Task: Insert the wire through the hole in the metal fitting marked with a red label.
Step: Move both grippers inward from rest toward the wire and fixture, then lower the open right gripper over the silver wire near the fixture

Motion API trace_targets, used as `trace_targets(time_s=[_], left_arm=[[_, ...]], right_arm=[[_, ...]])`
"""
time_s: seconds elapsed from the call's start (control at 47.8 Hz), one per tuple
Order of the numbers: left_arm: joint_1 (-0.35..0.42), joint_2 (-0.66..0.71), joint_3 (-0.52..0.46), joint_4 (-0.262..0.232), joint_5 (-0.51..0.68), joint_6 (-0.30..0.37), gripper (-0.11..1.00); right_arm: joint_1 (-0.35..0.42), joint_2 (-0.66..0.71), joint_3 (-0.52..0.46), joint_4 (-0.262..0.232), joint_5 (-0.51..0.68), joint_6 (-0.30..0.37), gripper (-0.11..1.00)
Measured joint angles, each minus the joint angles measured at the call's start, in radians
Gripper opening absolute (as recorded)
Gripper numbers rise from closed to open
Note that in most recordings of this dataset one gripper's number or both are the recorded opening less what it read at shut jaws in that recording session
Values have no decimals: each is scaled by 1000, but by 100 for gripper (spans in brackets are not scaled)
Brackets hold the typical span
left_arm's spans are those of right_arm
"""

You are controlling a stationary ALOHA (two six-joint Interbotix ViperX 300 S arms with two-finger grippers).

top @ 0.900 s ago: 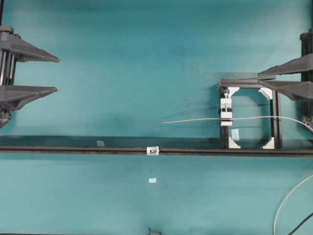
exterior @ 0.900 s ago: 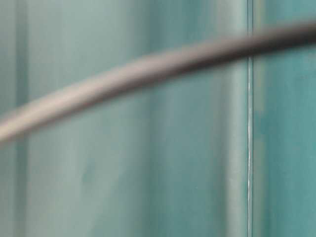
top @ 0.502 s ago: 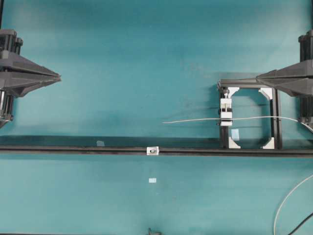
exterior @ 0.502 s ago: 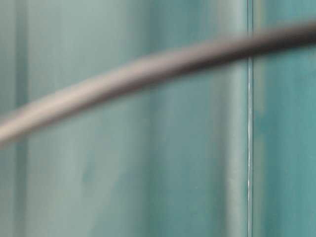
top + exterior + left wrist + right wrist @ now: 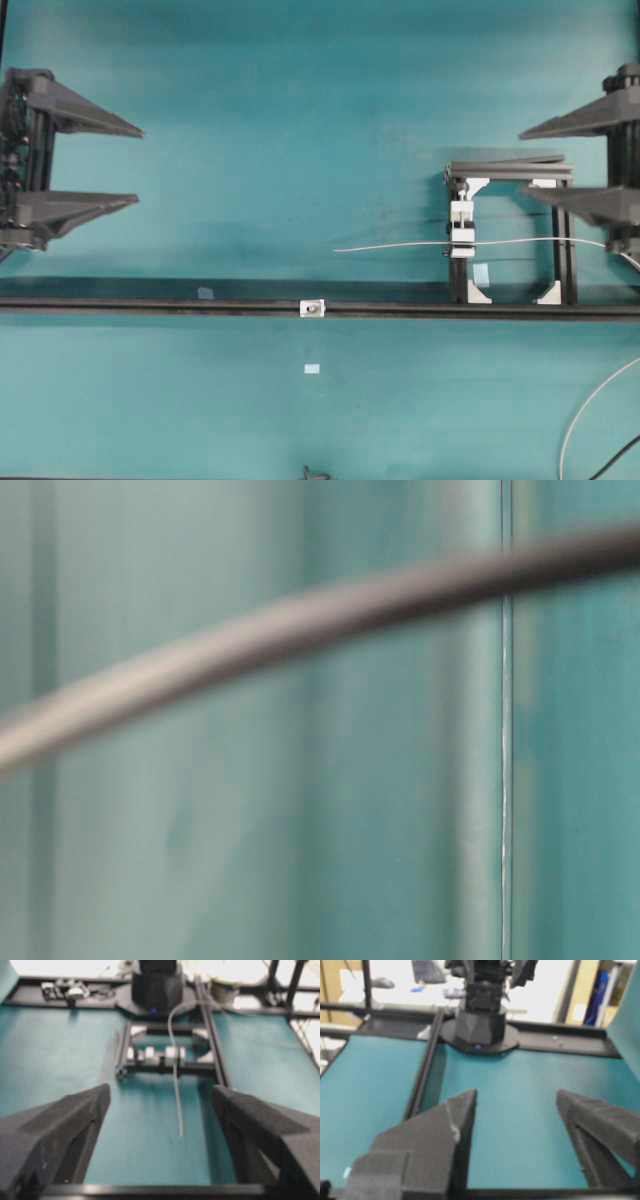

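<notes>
At opposite table edges, left gripper (image 5: 125, 165) and right gripper (image 5: 535, 160) with fingers spread, empty; wire (image 5: 400, 245) clamped in a white holder (image 5: 461, 230), free tip pointing left toward metal fitting (image 5: 313, 308) on black rail (image 5: 150, 307), probably staged for threading.

The wire (image 5: 400, 245) lies across the clamp (image 5: 461, 229) — the metal fitting (image 5: 313, 308) sits left on the rail (image 5: 150, 305).

Bare teal mat (image 5: 300, 130) between arms, black rail (image 5: 150, 306) crossing below, frame (image 5: 512, 232) at right.
</notes>
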Motion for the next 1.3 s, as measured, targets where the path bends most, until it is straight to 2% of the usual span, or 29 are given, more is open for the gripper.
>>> trace_targets(time_s=[0.628,0.816,1.297], left_arm=[[0,249,-11,0,-54,2,51],[0,284,-15,0,-63,2,51],[2,356,-17,0,-114,2,51]], right_arm=[[0,222,-46,9,35,55,69],[0,282,-72,15,80,94,69],[0,445,-129,15,87,166,68]])
